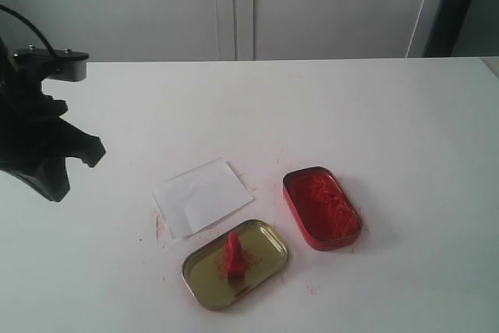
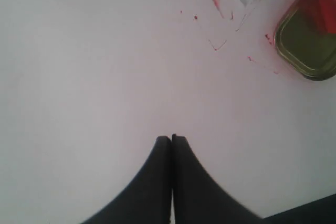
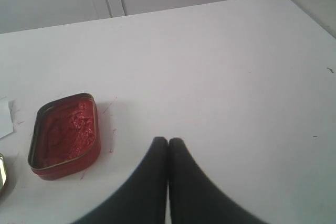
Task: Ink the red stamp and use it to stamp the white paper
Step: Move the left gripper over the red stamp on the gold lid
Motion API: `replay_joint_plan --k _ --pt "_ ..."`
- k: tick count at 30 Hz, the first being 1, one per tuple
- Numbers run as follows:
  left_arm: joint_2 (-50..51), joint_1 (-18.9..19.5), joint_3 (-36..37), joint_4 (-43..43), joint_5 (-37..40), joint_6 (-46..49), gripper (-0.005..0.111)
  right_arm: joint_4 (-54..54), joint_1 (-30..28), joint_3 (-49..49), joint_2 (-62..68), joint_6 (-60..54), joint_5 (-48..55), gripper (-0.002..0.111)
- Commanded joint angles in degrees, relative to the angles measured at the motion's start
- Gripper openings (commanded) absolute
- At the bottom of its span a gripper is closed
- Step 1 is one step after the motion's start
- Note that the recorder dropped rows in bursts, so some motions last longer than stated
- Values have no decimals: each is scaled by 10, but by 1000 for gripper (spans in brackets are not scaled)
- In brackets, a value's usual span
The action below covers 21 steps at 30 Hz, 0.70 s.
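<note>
The red stamp (image 1: 233,253) stands upright inside the gold-coloured tin lid (image 1: 265,267), near the table's front; in the left wrist view the stamp (image 2: 321,10) shows as a red blur in the lid (image 2: 304,51). Just behind the lid lies the white paper (image 1: 204,195), flat on the table. My left gripper (image 2: 171,139) is shut and empty over bare tabletop, well to the left of the paper. My right gripper (image 3: 168,141) is shut and empty too, a short way from the red ink tin (image 3: 65,132); it is out of the exterior view.
The open red ink tin (image 1: 321,207) stands to the right of the paper and lid. Red ink smears (image 1: 158,228) mark the white tabletop beside the paper. The left arm (image 1: 39,138) hangs over the table's left side. A grey wall runs behind the table.
</note>
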Motion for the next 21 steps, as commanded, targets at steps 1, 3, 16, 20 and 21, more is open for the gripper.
replay_joint_plan --k 1,3,16,20,21 --pt "21 -29 -33 -2 9 -9 0 0 4 3 -2 -5 -8 0" --pt "34 -42 -47 -2 9 -10 0 0 4 3 -2 -5 -8 0" --pt "122 -115 -137 21 27 -22 0 0 4 3 -2 -5 -8 0" --pt "150 -133 -168 21 35 -22 0 0 4 3 -2 -5 -8 0" --pt "157 -138 -175 21 39 -22 0 0 4 3 -2 -5 -8 0"
